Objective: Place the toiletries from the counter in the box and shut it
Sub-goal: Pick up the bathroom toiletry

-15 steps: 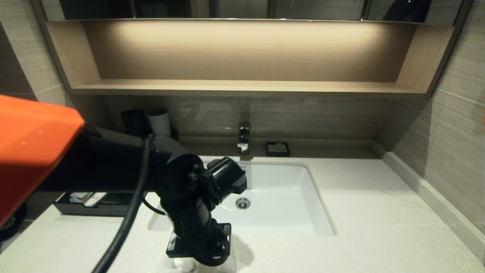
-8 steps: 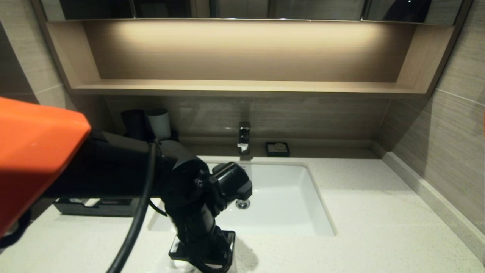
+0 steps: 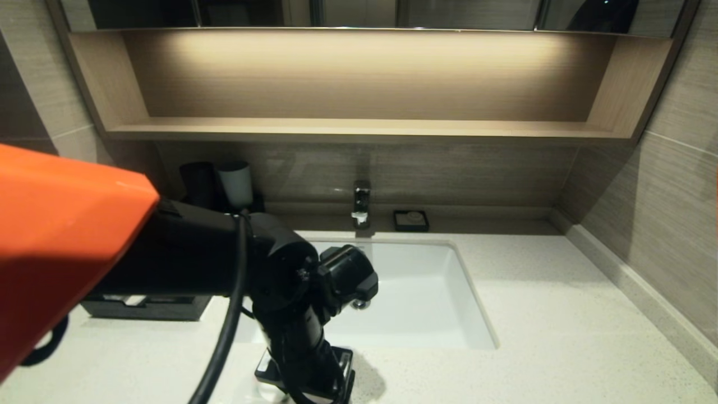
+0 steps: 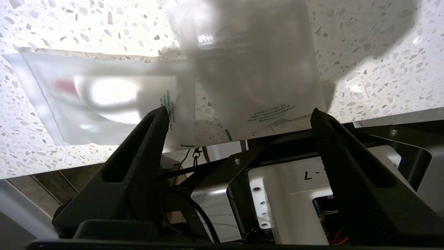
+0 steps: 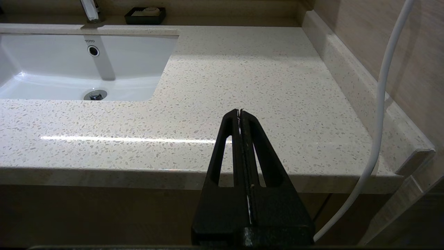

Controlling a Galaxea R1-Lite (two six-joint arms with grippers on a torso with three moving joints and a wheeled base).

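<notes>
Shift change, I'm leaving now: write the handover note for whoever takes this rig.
Left gripper: open, holding nothing, at the counter's front edge over two clear packets lying there; they overlap.
Right gripper: shut, empty, parked off the counter's front right.
Box: at the counter's left, mostly hidden behind the left arm; its contents can't be told.
Done: cannot confirm anything is packed.
Left: move these packets into the box, look for a third, close the box.
</notes>
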